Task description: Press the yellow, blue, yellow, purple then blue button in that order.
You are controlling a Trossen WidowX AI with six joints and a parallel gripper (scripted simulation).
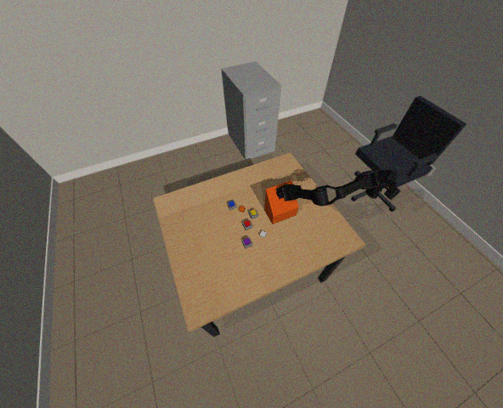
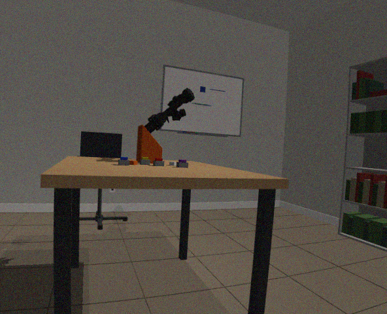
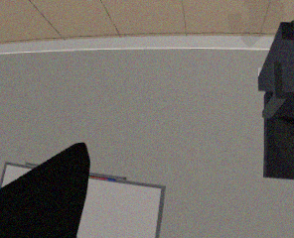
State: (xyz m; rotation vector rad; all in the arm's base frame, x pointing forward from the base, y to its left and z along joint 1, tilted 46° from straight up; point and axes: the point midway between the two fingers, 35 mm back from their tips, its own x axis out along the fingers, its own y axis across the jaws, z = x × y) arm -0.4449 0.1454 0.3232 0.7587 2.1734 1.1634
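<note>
The blue button is at the back left of the group. The yellow button is nearer the orange stand, between small blocks and buttons. The purple button is at the near end. All three sit on grey housings and look unpressed. My arm reaches up, away from the buttons. The gripper is high above the table and far from every button; its dark outline is hard to make out in the top view. The wrist view shows one black finger; the gripper is open and empty.
The red button sits between yellow and purple. A small orange block lies between blue and yellow. A small white block lies near purple. A large orange wedge-shaped stand is under the arm's base.
</note>
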